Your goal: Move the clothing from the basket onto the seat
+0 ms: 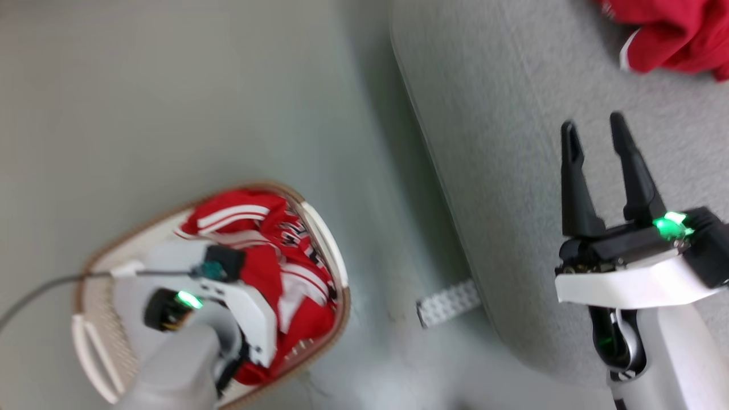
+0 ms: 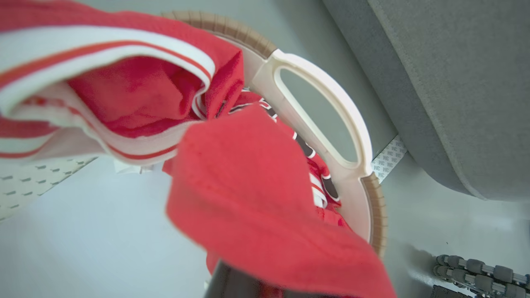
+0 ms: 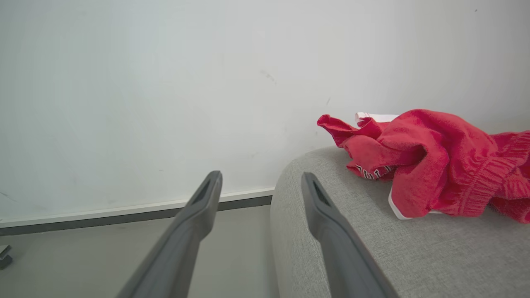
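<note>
Red soft jerseys (image 1: 265,276) in the white perforated basket (image 1: 94,324) are draped over the fingers of the left hand (image 2: 234,283); the right hand (image 1: 593,122) is hovering spread apart.

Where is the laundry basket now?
In the head view, the basket stands on the floor at the lower left, left of the grey sofa, with red clothing inside.

Red clothing (image 2: 256,198) drapes over the left fingers (image 2: 232,283), leaving only a dark stub at the bottom edge; they grip it. Lettering just beyond them is blurred. Well past the right fingers (image 1: 576,188), a red heap (image 1: 678,34) on the seat (image 1: 512,171) is cut off by the head view's corner.
</note>
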### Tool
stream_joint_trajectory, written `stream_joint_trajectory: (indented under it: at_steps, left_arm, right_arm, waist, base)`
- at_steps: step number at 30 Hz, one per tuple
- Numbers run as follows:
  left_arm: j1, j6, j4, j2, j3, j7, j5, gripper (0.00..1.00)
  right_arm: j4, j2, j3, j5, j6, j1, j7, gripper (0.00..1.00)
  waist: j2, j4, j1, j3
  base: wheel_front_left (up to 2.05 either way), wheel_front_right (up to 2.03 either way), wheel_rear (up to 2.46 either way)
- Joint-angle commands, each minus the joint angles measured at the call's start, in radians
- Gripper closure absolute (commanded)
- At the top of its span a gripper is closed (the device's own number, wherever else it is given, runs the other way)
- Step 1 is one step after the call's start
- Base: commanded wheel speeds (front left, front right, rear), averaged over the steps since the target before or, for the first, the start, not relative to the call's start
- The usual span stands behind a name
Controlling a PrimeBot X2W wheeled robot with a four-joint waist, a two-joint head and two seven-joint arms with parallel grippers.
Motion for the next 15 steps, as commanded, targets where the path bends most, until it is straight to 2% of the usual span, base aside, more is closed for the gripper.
stream_joint_trajectory:
  at_steps: [1, 10, 15]
  left_arm:
    - [0.034, 0.001, -0.014, -0.017, -0.019, -0.034, -0.025, 1.0]
    - [0.109, 0.001, -0.102, -0.031, -0.058, -0.105, -0.091, 1.0]
    - [0.147, 0.001, -0.19, -0.025, -0.034, -0.11, -0.093, 1.0]
  right_arm:
    - [0.016, 0.0, -0.008, -0.024, -0.002, 0.028, 0.001, 0.0]
    - [0.059, -0.009, -0.006, -0.068, -0.002, 0.095, 0.0, 0.0]
    - [0.081, -0.031, -0.003, -0.06, -0.002, 0.143, 0.001, 0.0]
  waist:
    - [0.0, 0.056, 0.0, -0.126]
    - [0.0, 0.124, 0.0, -0.322]
    - [0.0, 0.161, 0.0, -0.42]
  base:
    - [0.0, 0.0, 0.0]
    - [0.0, 0.0, 0.0]
    - [0.0, 0.0, 0.0]
